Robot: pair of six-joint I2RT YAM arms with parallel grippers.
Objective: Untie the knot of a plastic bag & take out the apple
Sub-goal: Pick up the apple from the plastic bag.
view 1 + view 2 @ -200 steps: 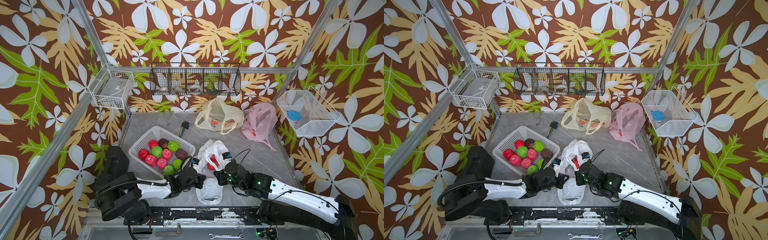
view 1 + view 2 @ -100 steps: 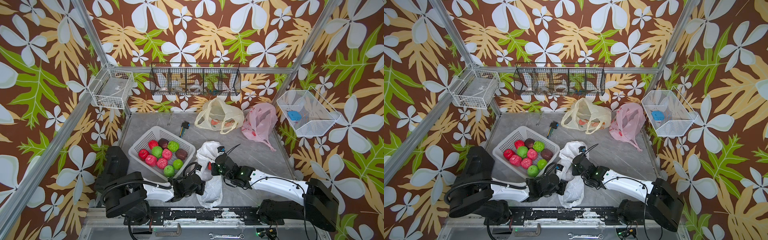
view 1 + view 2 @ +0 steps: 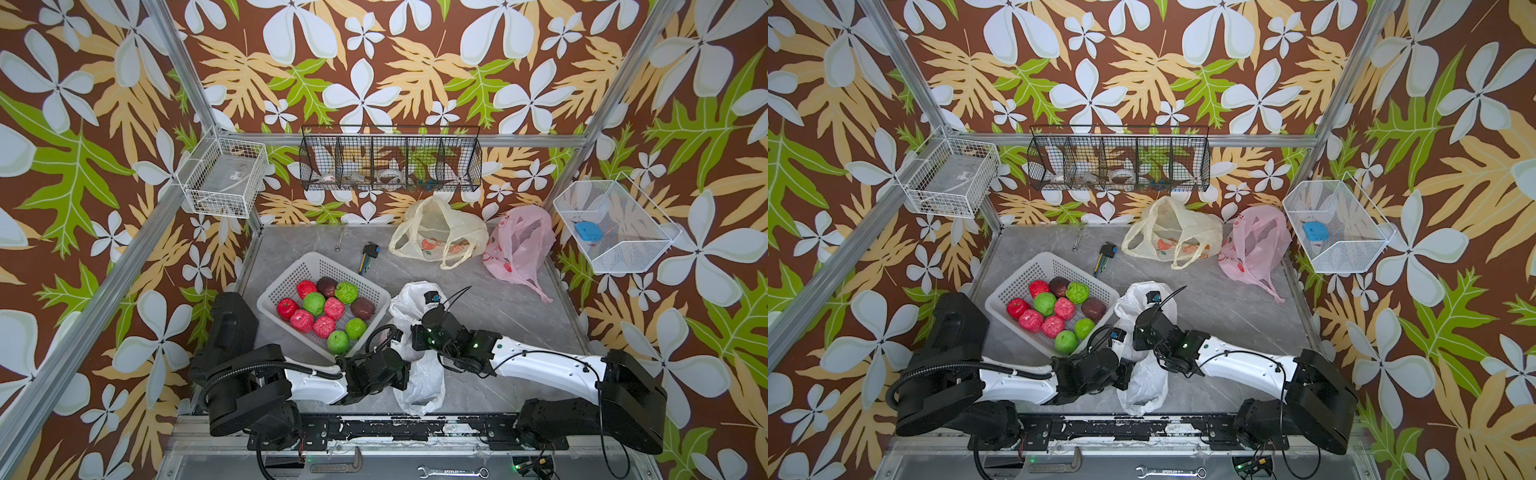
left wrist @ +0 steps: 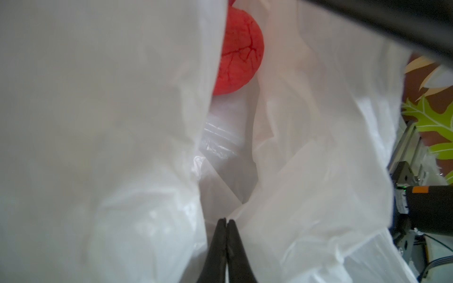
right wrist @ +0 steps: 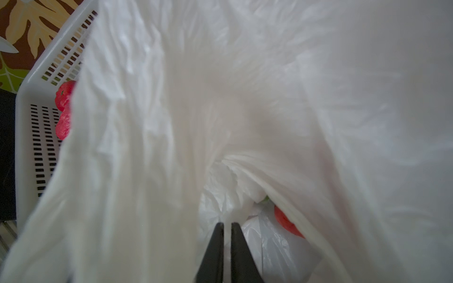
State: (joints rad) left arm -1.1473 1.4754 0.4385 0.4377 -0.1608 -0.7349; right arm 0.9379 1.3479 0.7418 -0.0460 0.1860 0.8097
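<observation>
Wrist views alone reveal the round red apple [image 4: 239, 51] inside the crumpled white plastic bag [image 3: 419, 378] — ahead of the left gripper [image 4: 226, 220], tips pressed together; right gripper [image 5: 226, 224] a slit apart — grip unclear.

cream bag [image 3: 436, 230] | pink bag [image 3: 517, 245] beside it | hex keys [image 3: 369, 254] | black wire rack [image 3: 390, 162]

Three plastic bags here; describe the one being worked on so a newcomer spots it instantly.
Find the white fruit basket on the grey table. Directly beside it, toward the front edge, lies the white bag. Unlike the cream bag and pink bag farther back, it is plain white.
</observation>
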